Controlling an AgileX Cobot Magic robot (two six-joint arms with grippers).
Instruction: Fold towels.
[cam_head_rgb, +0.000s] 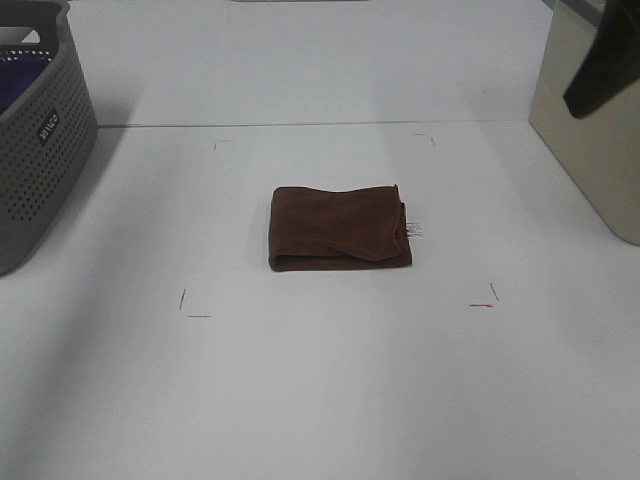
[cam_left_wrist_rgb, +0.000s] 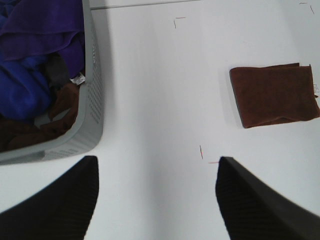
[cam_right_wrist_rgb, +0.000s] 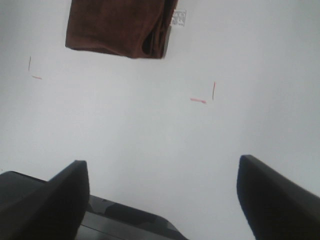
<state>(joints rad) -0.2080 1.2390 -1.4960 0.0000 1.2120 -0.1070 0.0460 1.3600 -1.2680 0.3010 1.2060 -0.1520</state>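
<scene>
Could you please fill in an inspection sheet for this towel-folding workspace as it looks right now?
Surface: white table, with thin red and dark corner marks around the middle.
Job's things: reddish-brown towel lies folded inside the marks, white tag sticking out at its right edge.
Clutter: grey perforated basket at the left edge holds purple, blue and brown cloths.
Grippers: left pincer open and empty, above bare table near the basket; right pincer open and empty, short of the towel.
Cables: nothing seen.
Surroundings: beige box-like object at far right.
</scene>
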